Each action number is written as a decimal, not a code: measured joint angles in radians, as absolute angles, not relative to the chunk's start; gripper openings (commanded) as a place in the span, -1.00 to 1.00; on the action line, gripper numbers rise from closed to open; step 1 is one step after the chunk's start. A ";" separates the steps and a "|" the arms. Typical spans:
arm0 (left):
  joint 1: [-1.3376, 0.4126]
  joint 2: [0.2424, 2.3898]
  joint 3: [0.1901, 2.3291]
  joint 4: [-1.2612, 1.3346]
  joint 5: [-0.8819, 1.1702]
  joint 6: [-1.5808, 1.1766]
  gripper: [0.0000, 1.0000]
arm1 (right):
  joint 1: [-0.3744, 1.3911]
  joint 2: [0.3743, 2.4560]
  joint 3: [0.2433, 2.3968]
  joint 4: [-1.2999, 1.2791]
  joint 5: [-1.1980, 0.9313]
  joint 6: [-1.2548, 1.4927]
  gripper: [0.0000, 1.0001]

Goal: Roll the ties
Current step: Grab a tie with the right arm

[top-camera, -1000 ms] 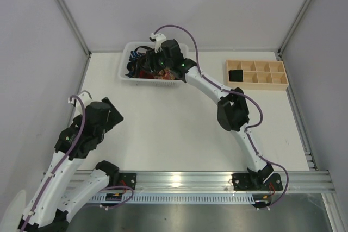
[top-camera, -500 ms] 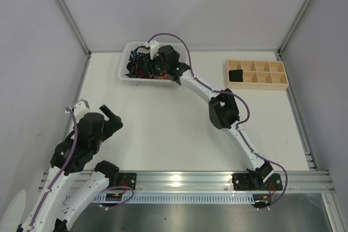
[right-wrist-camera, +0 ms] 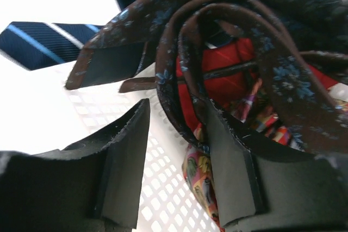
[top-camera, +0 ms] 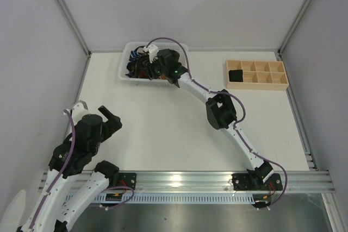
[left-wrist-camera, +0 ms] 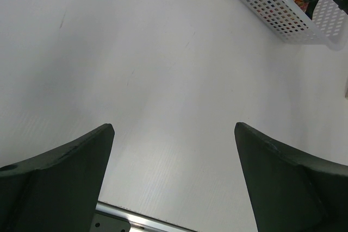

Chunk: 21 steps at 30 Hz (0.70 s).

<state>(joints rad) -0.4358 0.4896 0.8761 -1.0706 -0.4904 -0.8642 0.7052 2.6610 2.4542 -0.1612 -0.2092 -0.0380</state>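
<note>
Entry: right gripper (right-wrist-camera: 176, 153) down in the white plastic mesh basket (top-camera: 126, 77), at the dark brown necktie with small blue flowers (right-wrist-camera: 244, 4).

My right fingers stand about half apart, nothing pinched. A fold of the brown tie hangs in the gap against the right-hand finger (right-wrist-camera: 231, 177), and its length curls up and away to the right. The red tie (right-wrist-camera: 228, 74) and the navy striped tie (right-wrist-camera: 38, 42) lie tangled behind it. One end of the brown tie shows at the left. The left gripper (left-wrist-camera: 173, 134) is wide open and empty, well apart over the white table (left-wrist-camera: 163, 52).
</note>
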 measured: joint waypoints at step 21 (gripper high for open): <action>-0.436 0.510 0.863 -1.019 -0.467 -0.863 1.00 | 0.708 2.661 2.473 -0.159 -0.143 -0.117 0.19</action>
